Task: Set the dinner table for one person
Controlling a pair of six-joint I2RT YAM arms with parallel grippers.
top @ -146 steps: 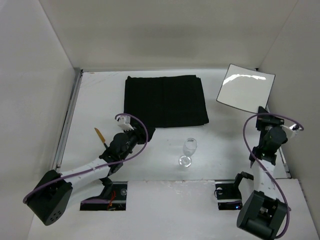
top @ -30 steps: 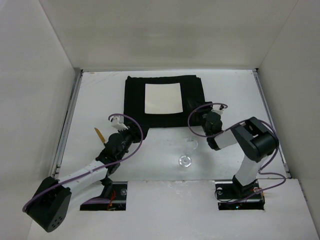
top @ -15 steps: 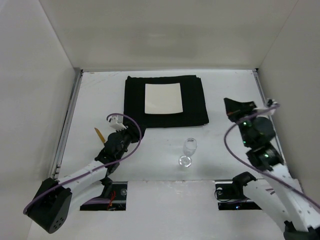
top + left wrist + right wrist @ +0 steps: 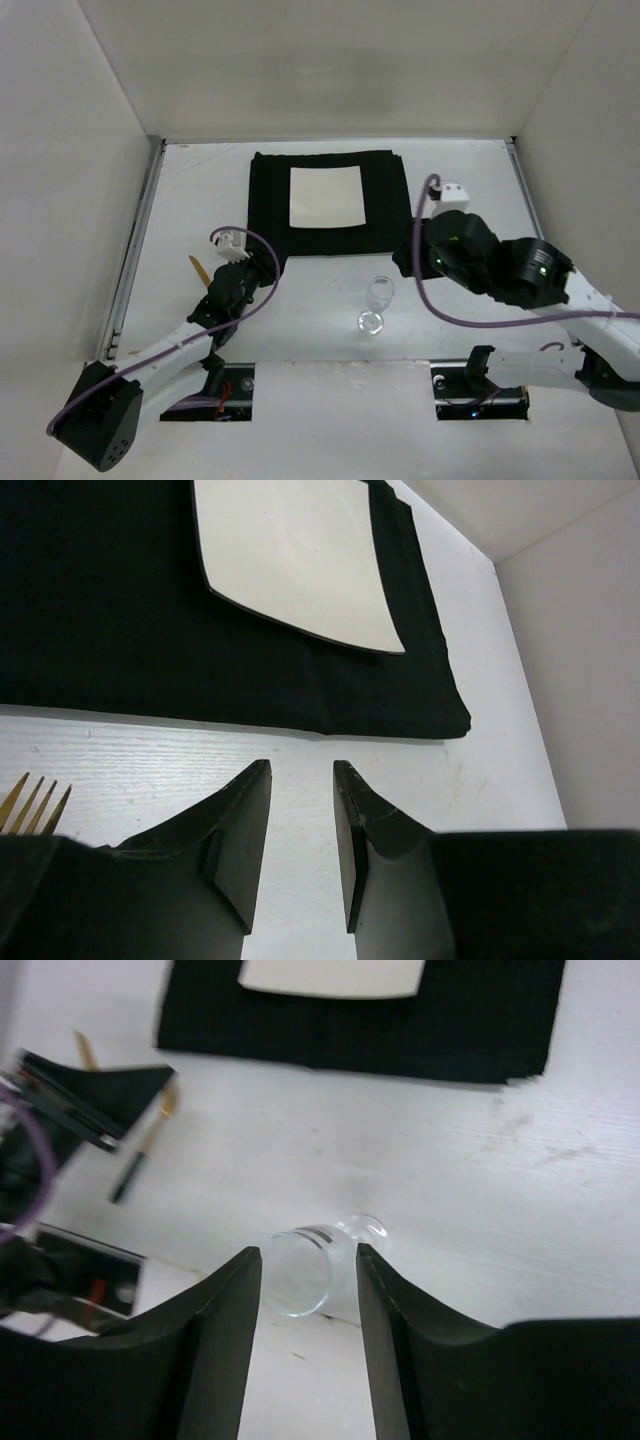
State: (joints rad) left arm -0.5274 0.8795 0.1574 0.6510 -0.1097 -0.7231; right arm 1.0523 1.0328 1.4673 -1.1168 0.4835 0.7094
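White dinner table (image 4: pixel 480 180) holds a fork (image 4: pixel 35 800), tines visible only beside the left hand (image 4: pixel 301 772) (narrowly parted, empty).

White dinner table (image 4: pixel 200 190), black mat (image 4: pixel 268 200)

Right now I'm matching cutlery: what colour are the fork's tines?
Gold fork tines; left wrist view shows them best.

You're looking at a robotics lab cell, not a home: plain white walls (image 4: pixel 70 200) box in a white bench (image 4: pixel 200 190) with metal rails (image 4: pixel 137 240), and the cabled left arm (image 4: pixel 165 347) and right arm (image 4: pixel 520 272) are bolted at its near edge.
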